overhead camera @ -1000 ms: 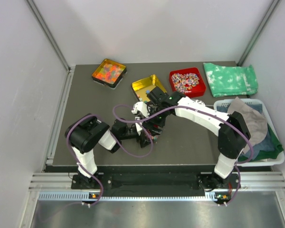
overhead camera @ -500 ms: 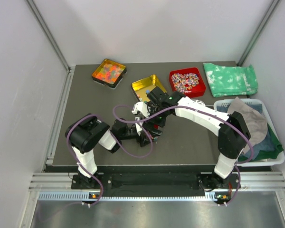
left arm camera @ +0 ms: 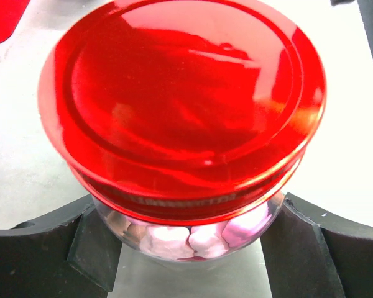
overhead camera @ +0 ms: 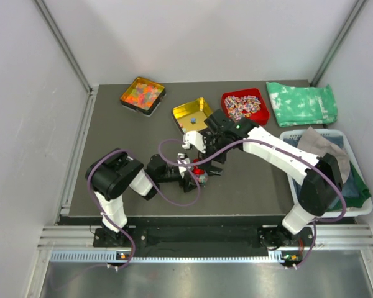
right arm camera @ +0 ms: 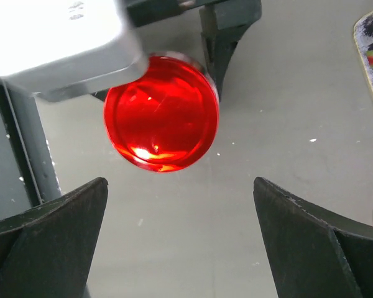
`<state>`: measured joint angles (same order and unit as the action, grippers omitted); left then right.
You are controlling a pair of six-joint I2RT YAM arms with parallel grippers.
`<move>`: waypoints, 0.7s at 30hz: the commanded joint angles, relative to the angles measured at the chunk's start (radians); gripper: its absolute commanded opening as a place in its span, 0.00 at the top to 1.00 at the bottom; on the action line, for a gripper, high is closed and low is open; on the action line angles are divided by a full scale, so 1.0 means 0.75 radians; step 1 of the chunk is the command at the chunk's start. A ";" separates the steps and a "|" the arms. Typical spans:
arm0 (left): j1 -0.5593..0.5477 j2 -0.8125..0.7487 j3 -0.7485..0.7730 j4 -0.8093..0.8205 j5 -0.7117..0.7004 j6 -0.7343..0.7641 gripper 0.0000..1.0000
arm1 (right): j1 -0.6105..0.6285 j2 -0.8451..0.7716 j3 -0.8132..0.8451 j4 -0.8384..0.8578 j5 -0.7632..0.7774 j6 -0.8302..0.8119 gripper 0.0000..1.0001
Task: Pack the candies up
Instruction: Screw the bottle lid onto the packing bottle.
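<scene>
Two pincers meet near the middle of the bench (overhead camera: pixel 124 143). The left pincer (left arm camera: pixel 189 248) grips a glass jar (left arm camera: pixel 242 225) by its sides, one pad pressed to each flank just under the red lid (left arm camera: pixel 180 93), which sits on top. Through the glass, pink and white candies (left arm camera: pixel 174 239) show packed up to the rim. The jar stands upright on the bench.

The right pincer (right arm camera: pixel 180 186) hangs wide open with nothing between its fingers. In its wrist view the lid lies beyond the fingertips, toward the upper left of the frame.

In the top view, a yellow tray (overhead camera: pixel 185 104) sits just above the jar and holds only a few loose candies. A red tray (overhead camera: pixel 225 99) of wrapped sweets lies to its right. An orange tray (overhead camera: pixel 146 110) is in the upper left.
</scene>
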<state>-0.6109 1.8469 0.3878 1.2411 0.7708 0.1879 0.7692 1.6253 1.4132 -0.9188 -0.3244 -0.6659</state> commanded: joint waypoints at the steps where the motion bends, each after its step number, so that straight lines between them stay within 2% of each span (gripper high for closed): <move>1: -0.008 0.006 0.031 0.028 0.077 0.011 0.23 | -0.005 -0.091 -0.029 0.041 -0.050 -0.127 0.01; 10: -0.010 0.016 0.056 -0.014 0.105 0.013 0.23 | 0.013 -0.046 0.032 0.045 -0.146 -0.206 0.02; 21: -0.010 0.018 0.066 -0.037 0.114 0.017 0.22 | 0.071 0.068 0.136 0.057 -0.199 -0.198 0.13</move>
<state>-0.6117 1.8572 0.4191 1.2064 0.8227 0.1967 0.7986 1.6485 1.4490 -0.9035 -0.4229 -0.8028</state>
